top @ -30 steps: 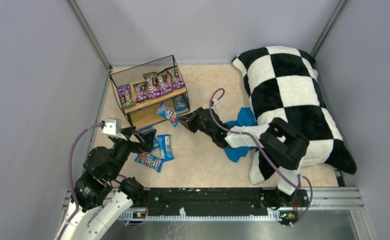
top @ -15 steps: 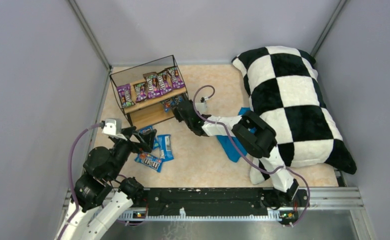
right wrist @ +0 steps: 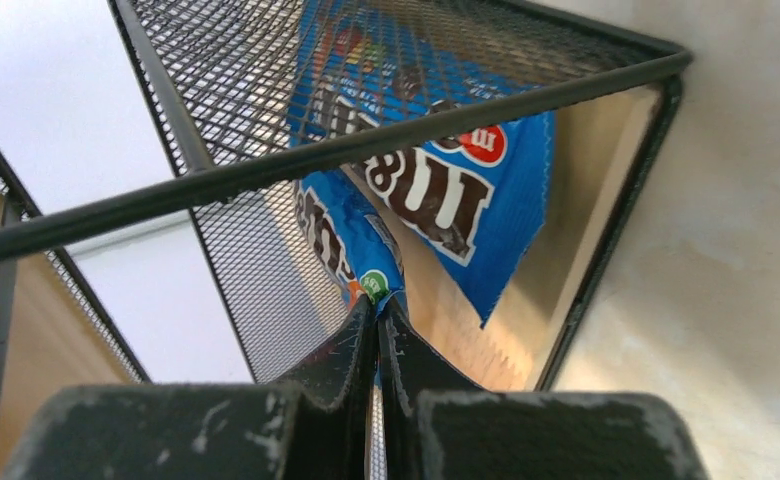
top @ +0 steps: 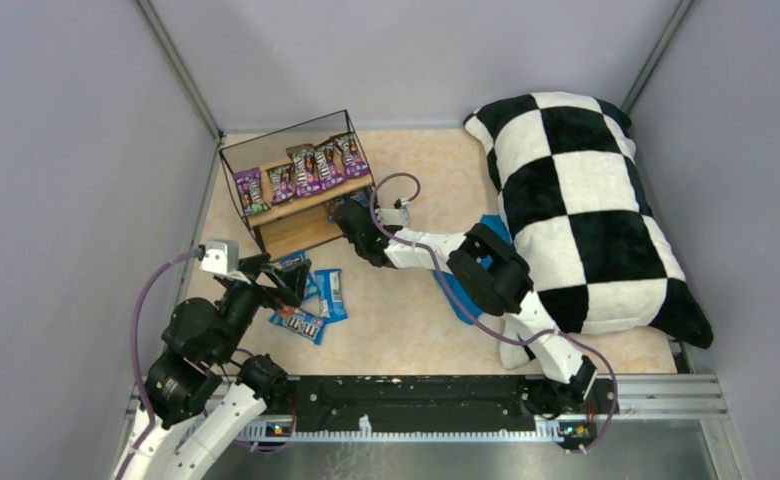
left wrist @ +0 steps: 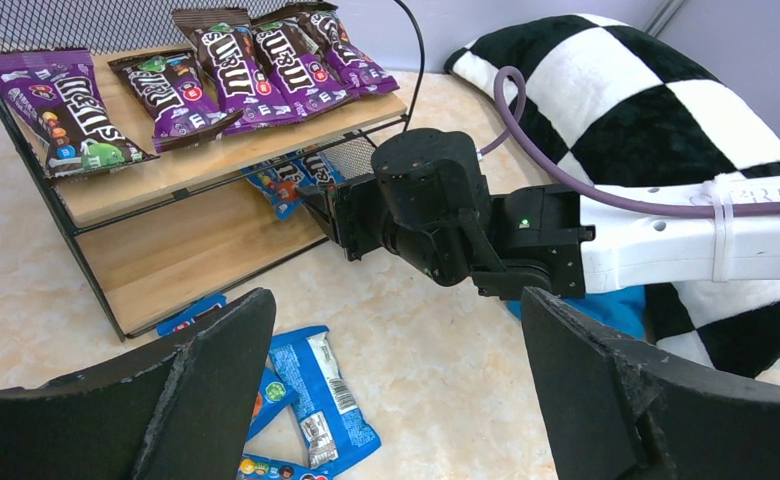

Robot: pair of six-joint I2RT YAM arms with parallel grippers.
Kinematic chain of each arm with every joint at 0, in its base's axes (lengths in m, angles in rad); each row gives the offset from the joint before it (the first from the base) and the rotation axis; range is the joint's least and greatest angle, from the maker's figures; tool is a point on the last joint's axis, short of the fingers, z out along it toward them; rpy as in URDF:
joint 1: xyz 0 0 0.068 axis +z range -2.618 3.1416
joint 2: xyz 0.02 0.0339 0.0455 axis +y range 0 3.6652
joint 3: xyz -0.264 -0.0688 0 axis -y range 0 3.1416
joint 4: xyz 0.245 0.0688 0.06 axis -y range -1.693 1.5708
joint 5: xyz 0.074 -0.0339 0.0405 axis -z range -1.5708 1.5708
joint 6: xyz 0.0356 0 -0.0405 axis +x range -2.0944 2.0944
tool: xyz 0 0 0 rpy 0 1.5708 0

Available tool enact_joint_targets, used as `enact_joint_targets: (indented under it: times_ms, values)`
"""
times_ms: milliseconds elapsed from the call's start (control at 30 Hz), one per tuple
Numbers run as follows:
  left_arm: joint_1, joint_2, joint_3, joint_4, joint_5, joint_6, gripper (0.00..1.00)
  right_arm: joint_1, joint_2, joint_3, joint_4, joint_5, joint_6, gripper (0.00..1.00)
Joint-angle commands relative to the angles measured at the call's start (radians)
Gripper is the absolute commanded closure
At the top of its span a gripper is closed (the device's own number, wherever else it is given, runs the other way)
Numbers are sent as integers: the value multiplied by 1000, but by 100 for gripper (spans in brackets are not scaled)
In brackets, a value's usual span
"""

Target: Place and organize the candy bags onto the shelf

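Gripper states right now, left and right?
Left gripper: open, empty.
Right gripper: shut on a blue candy bag at the shelf, lower tier.

My left wrist camera reads "m&m's" in white letters along the purple candy bags (left wrist: 66, 110) on the upper board of the shelf (left wrist: 186, 240). Behind the shelf's mesh, a blue candy bag (right wrist: 446, 190) carries large white, brown-edged "m" letters of the same brand, and a red round badge whose white mark is too small to read. The second blue bag (right wrist: 351, 245), nipped in my right pincer (right wrist: 378, 305), shows only a cut-off piece of that lettering. A loose blue bag (left wrist: 321, 400) on the tabletop (left wrist: 436, 370) bears a barcode, its digits unreadable.
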State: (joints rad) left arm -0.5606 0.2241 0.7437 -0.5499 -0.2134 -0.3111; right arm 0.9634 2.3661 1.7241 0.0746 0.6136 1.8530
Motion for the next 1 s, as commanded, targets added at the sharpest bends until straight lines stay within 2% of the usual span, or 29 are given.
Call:
enact_joint_targets:
  times_ms: [0,267,500,733,967]
  values:
    - [-2,-11,3,28,5,14,1,19,29,86,-101,89,25,100]
    - [-2,-8,2,28,4,14,1,20,50,97,-107,91,33,99]
    - [-2,-5,3,28,1,14,1,22,6,23,26,27,-72,69]
    - [-2,-3,3,24,-8,11,2,21,-109,-160,192,-82,-213,41]
    - [-2,1,4,22,-16,9,1,21,-311,-455,321,-284,-521,30]
